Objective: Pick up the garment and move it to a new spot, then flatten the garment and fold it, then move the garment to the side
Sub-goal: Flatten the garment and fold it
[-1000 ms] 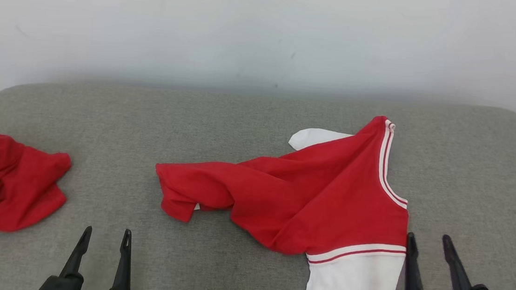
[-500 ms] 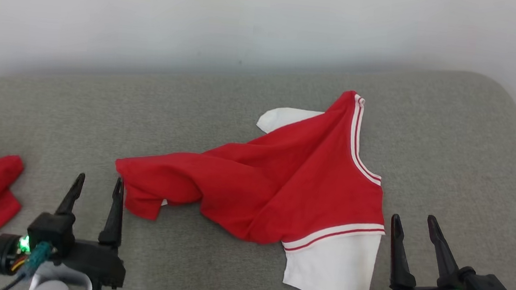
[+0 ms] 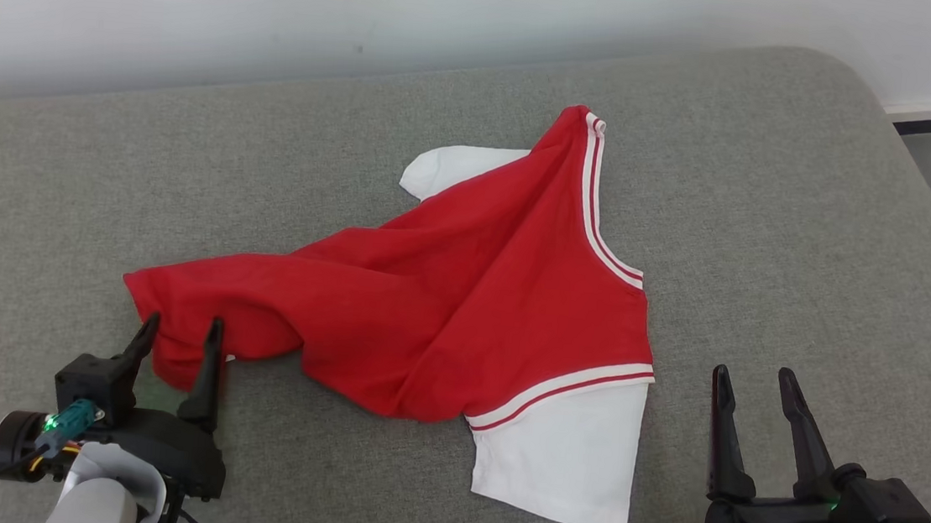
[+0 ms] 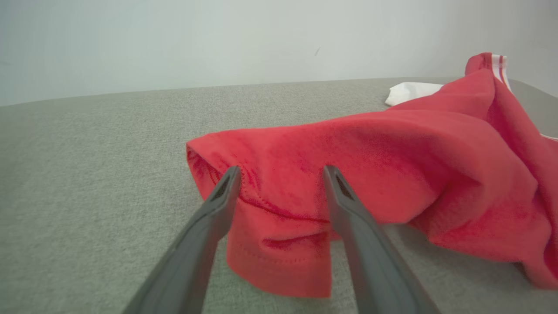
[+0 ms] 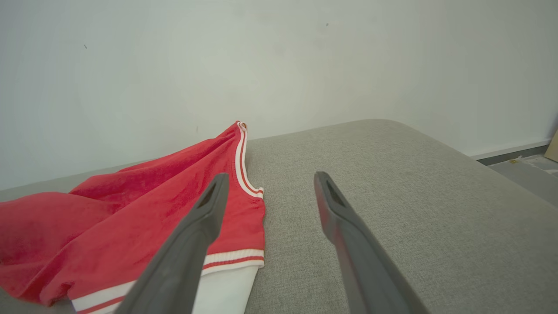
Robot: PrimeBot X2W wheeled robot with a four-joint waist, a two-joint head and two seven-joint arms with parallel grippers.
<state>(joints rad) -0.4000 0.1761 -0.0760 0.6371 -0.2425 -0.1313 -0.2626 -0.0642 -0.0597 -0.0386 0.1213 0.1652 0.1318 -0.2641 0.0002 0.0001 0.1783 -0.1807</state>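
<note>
Red-and-white jersey (image 3: 471, 296) lies crumpled on the worktop (image 3: 774, 196). Left tool (image 3: 183, 321), spread apart, sits at its red hem corner, lining up a pick I'd guess. Right tool (image 3: 752, 373), also apart, is beside its white sleeve.

garment (image 3: 461, 312): red tee, white sleeves, red/white striped trim. Mid-frame in head view, rumpled, not flat. Red body is bunched into folds running from lower left up to a peak at upper centre. One white sleeve (image 3: 566, 464) lies flat at lower centre-right; other sleeve (image 3: 448, 167) peeks out at upper centre.
</note>
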